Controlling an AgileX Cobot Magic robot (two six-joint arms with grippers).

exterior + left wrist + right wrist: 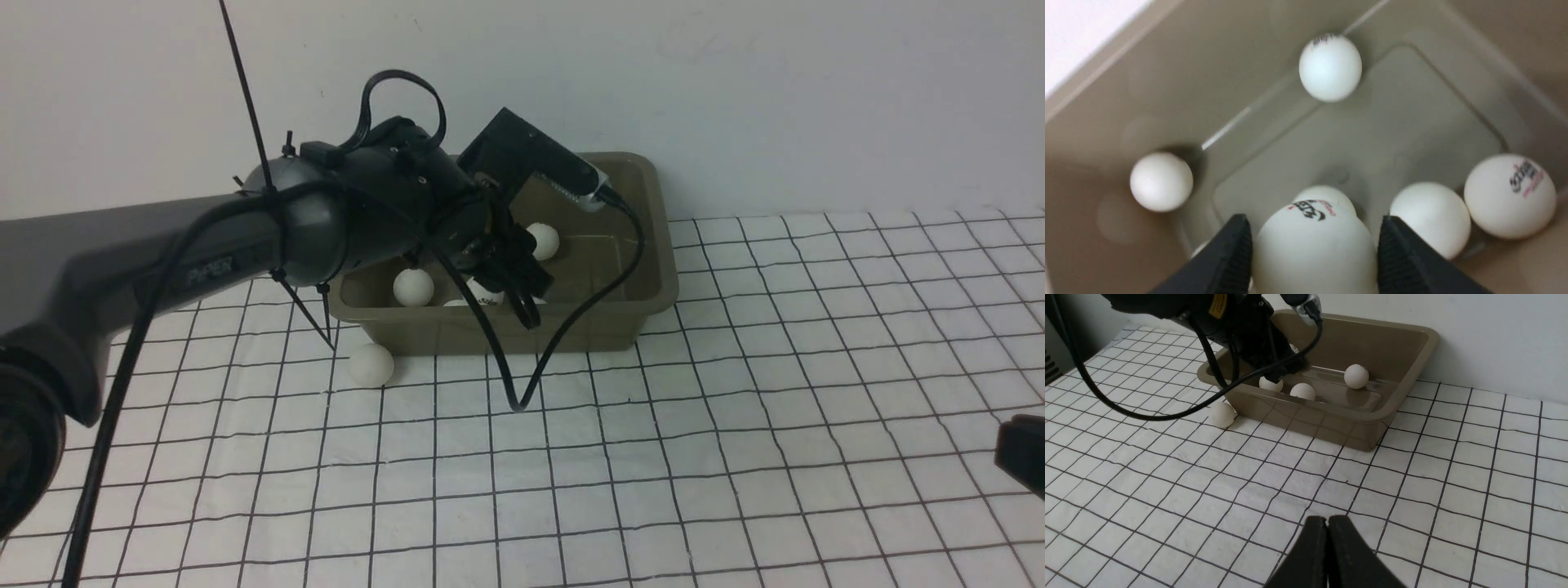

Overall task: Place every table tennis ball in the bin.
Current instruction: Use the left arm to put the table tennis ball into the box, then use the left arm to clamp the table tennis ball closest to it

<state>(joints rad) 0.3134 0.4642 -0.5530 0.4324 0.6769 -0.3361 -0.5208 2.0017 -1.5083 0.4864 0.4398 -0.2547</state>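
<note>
— The left gripper (1314, 245) clamps a ball (1312, 261) over the bin (571, 331). The right gripper (1327, 528) is pinched shut, empty, above the cloth (735, 457)
— Risk?
— On release it may bounce off the balls below (1429, 218) and hop out. 1 stray ball (371, 364) lies just beside the bin's front
— Orientation?
— Spheres have none; the bin's long axis runs along the back wall (816, 98)

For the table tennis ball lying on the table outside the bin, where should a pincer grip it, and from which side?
Across its widest middle, from straight above: the ball is a smooth sphere. Probably squeeze along the near wall of the bin, which the ball sits close beside.
</note>
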